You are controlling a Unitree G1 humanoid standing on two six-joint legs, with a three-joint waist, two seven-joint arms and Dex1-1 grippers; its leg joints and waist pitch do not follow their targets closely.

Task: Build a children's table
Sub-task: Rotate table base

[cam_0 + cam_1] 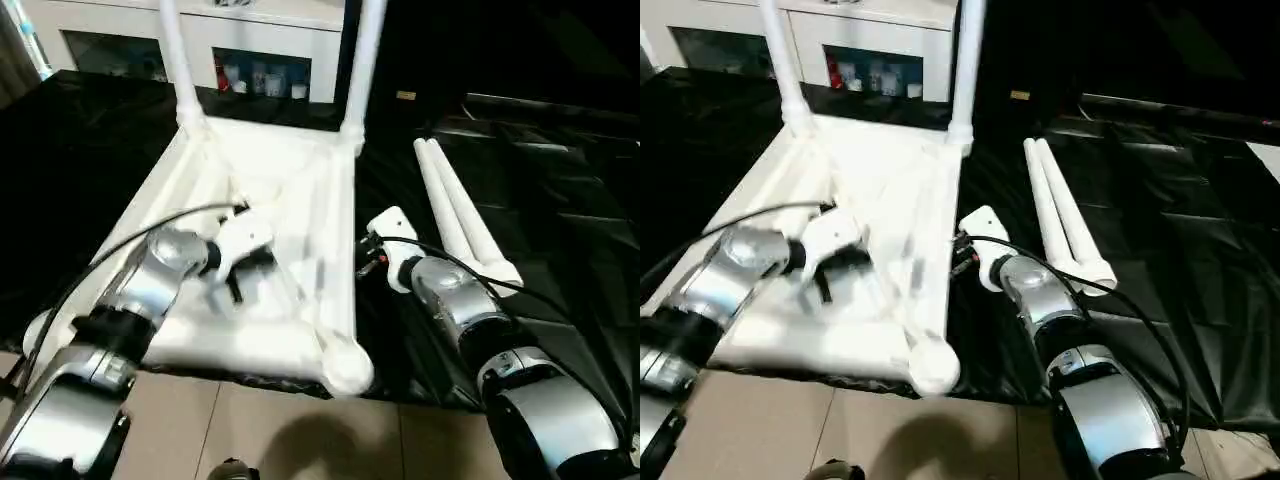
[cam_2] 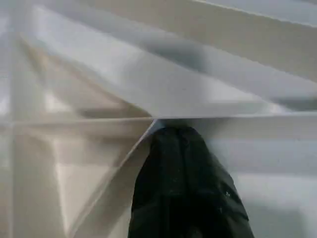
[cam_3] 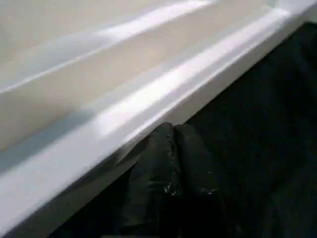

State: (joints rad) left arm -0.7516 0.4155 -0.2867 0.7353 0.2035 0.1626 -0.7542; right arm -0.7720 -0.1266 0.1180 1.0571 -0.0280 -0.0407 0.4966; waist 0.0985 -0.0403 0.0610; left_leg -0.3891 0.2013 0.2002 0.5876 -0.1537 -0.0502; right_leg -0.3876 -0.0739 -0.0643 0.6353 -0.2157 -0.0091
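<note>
upside-down table top [image 1: 270,200] lying on black sheet [image 1: 560,180], two legs [image 1: 176,60] standing in far sockets. two spare legs [image 1: 460,215] loose beside it, near sockets empty: about halfway. left tool [image 1: 238,272] clenched on ribbed underside, right tool [image 3: 173,148] clenched at rim, grasping nothing.

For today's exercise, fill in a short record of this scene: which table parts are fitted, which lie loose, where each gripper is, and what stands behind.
Table top: upside down on the black sheet, underside ribs showing
Fitted legs: two upright in the far corner sockets
Loose legs: two lying side by side on the sheet, on the robot's right of the top
Left gripper: over the underside, fingers shut
Right gripper: at the top's right rim, shut
Background: white cabinet with glass doors
</note>
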